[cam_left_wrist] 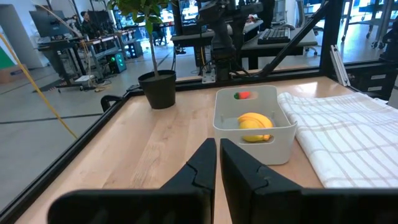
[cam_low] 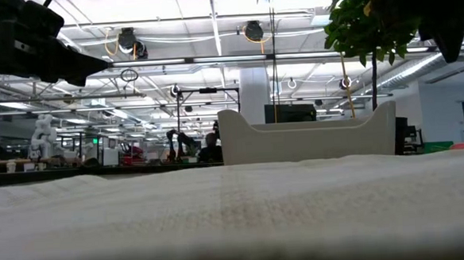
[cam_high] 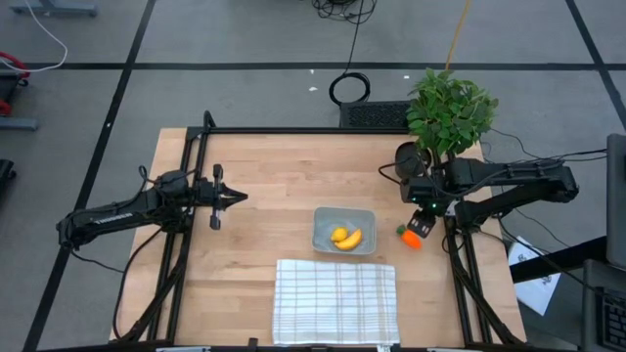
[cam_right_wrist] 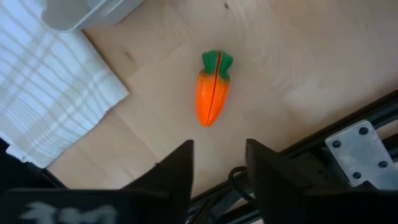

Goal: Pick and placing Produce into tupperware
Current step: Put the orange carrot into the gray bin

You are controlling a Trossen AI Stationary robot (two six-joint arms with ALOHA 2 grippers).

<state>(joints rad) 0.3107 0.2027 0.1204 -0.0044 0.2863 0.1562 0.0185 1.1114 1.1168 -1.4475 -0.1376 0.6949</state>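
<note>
Pale wood-grain worktop [cam_high: 264, 210] inside a black frame, open industrial hall behind.

Right end effector [cam_right_wrist: 219, 163]: fingers parted, nothing held, poised directly above the carrot [cam_right_wrist: 212, 97], which lies flat on bare wood near the worktop's right edge, beside the frame rail and apart from the container. Left end effector [cam_left_wrist: 217, 163]: fingers nearly together, empty, waiting at the left side.

The tupperware [cam_high: 343, 231], rectangular with rounded corners and opaque grey walls, already holds the banana [cam_high: 350, 240] and the lemon-like piece [cam_high: 338, 234]. A white checked cloth [cam_high: 335, 300] lies just in front of it; a leafy potted plant [cam_high: 446, 112] stands behind the right arm.

Risk, in my judgement: the carrot is smooth, tapered plastic. A grip near the narrow tip could squeeze it out sideways toward the rail.
</note>
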